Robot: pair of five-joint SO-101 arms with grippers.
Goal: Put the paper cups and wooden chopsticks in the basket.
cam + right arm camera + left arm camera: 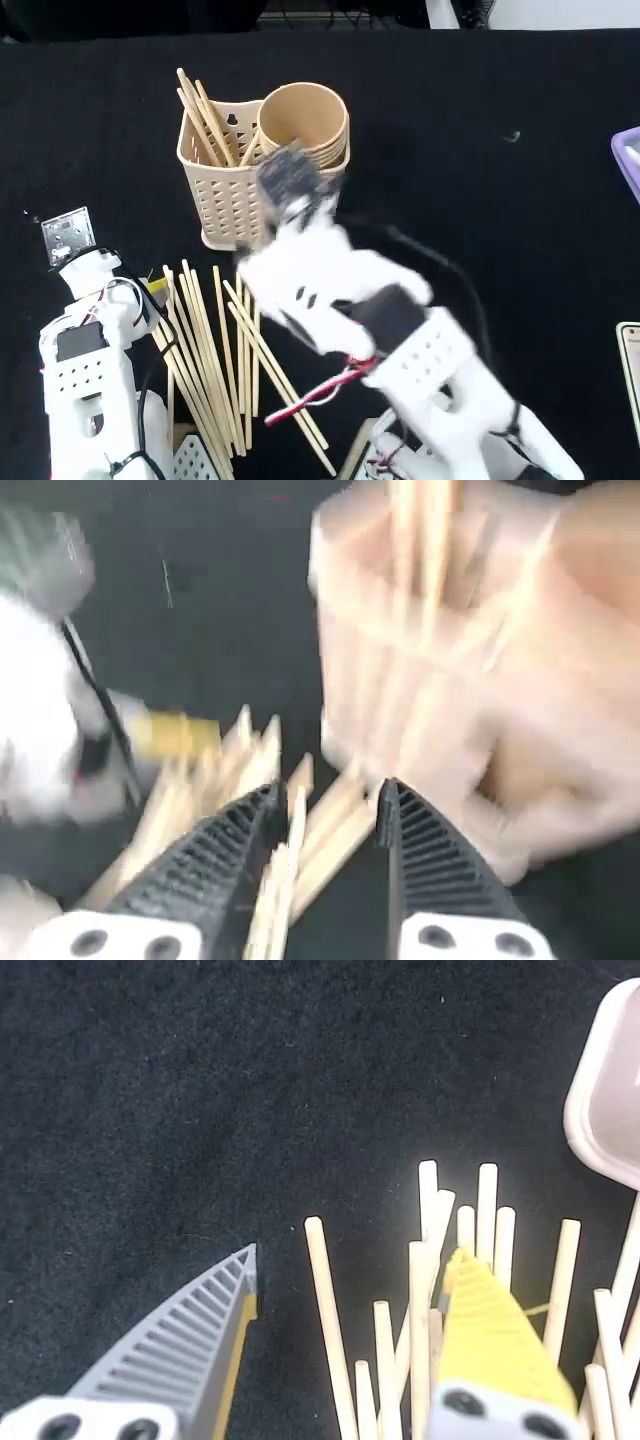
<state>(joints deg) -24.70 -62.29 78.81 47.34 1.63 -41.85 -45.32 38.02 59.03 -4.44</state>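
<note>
From above: cups (305, 118) stacked in basket (225, 195) with some chopsticks (205, 120); loose chopsticks (215, 350) flat on table (520, 260) in front.

Left wrist: left gripper (355, 1260) wide open, empty, over loose chopsticks (330, 1330).

Right wrist: right gripper (330, 792) partly open, empty, above loose chopsticks (335, 830), near basket (440, 660).

A cream slotted basket (222, 200) stood upright, holding nested paper cups (305, 118) and a few chopsticks (205, 120) leaning out. Loose chopsticks (215, 350) lay fanned flat just in front of it.
</note>
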